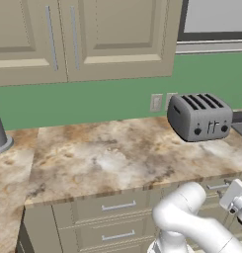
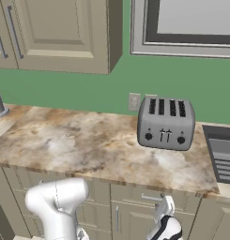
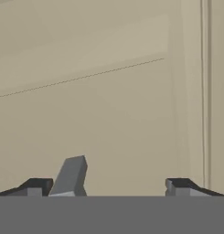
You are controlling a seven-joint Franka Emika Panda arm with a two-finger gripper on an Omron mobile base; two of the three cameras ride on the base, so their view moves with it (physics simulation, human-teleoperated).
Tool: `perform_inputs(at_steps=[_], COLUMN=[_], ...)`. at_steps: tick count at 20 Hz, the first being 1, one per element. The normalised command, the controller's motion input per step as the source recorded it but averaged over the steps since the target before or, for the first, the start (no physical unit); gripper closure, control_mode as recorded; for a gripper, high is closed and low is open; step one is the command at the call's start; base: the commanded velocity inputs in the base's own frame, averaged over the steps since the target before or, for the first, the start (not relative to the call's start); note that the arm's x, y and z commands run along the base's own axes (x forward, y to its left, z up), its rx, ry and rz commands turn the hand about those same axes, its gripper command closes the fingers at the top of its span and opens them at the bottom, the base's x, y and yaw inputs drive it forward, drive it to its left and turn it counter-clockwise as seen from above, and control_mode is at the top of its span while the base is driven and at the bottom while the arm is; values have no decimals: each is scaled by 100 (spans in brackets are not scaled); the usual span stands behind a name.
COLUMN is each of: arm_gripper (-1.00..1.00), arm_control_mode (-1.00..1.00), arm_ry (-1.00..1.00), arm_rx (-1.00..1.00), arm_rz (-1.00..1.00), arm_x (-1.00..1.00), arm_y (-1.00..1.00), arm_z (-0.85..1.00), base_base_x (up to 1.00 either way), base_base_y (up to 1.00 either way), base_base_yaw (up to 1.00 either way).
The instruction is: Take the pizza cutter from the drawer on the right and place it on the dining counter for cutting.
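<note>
Left base view: the drawer (image 1: 219, 187) is shut, directly ahead of the robot's hand. Right base view: its silver handle (image 2: 150, 198) sits just above the hand. Hand view: gripper (image 3: 109, 186) spread wide, empty, facing a beige panel (image 3: 109, 91).

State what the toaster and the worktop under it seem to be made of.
Toaster: looks like brushed grey metal, given its dull even sheen, with dark knobs. Worktop: seemingly polished stone, judging by its mottled brown-and-beige veining; a laminate imitation cannot be ruled out.
</note>
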Motion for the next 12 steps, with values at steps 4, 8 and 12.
perform_inputs(at_steps=[4,8,12], arm_gripper=[100,100,100], arm_control_mode=[-100,-100,-100], arm_ry=[1,5,21], arm_rx=[0,0,-1], arm_rz=[0,0,0], arm_x=[15,9,0], arm_y=[0,0,11], arm_z=[-1,0,0], base_base_x=[0,0,0], base_base_y=[0,0,0], base_base_yaw=[0,0,0])
